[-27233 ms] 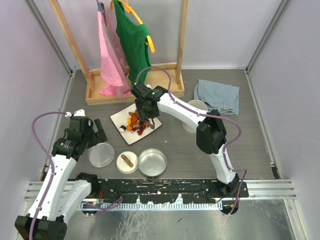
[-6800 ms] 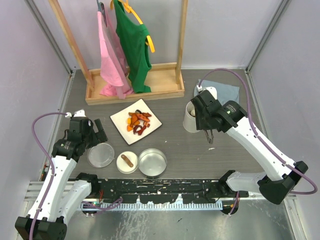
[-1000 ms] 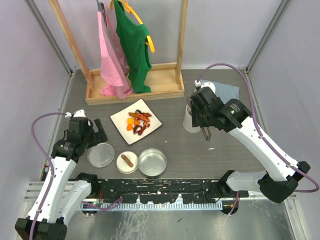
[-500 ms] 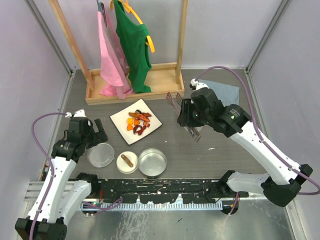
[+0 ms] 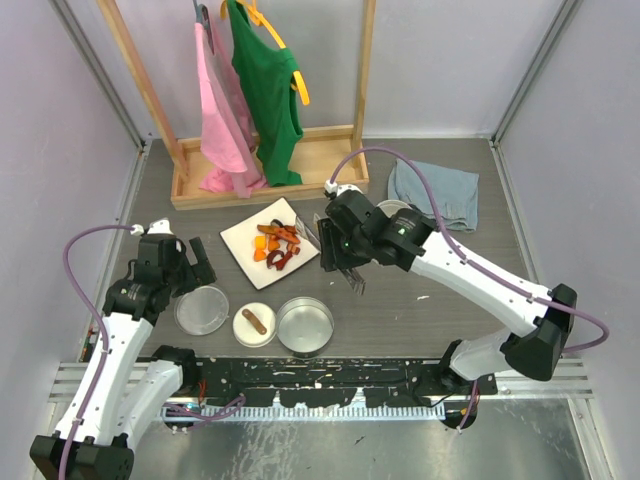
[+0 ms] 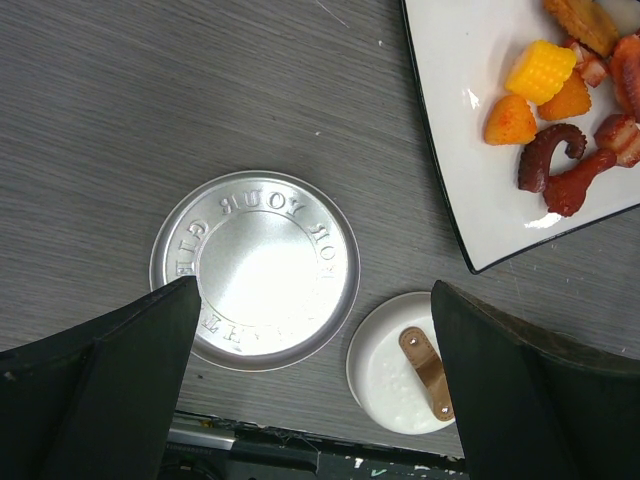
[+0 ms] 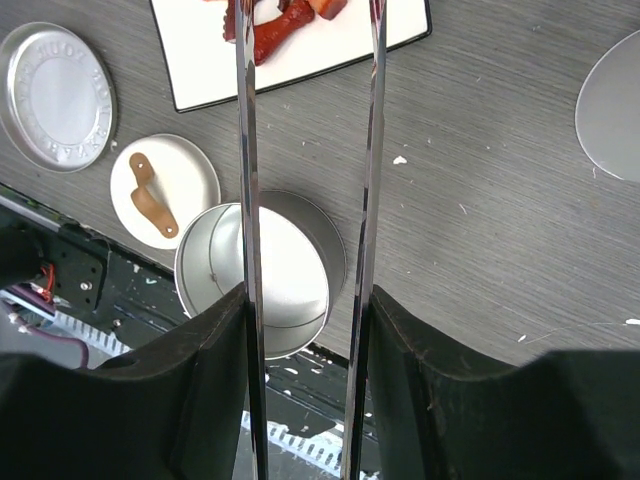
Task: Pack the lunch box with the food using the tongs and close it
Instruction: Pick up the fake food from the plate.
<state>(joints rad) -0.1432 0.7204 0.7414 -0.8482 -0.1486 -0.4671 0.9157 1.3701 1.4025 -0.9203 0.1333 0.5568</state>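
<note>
My right gripper (image 5: 338, 252) is shut on the tongs (image 7: 246, 150), one slim silver arm pressed against each finger. It hangs just right of the white plate (image 5: 243, 240). The tongs' tips (image 5: 310, 233) reach over the plate's near edge (image 7: 330, 48), close to the orange and dark red food (image 5: 275, 245). Below the tongs stands the empty round steel tin (image 7: 335, 250) of the lunch box. Its flat steel lid (image 6: 255, 265) lies to the left, under my open, empty left gripper (image 6: 315, 300). Beside the lid sits a small white round piece (image 6: 385, 365) with a brown strap (image 6: 425, 370).
A tall pale cup (image 5: 398, 209) stands behind my right arm, with a blue cloth (image 5: 437, 193) beyond it. A wooden rack (image 5: 270, 180) holding pink and green garments fills the back. The arm bases and a black rail (image 5: 320, 375) line the near edge.
My right arm has swung left from beside the cup to the plate's right edge, carrying the tongs with it. The left arm has not moved.
</note>
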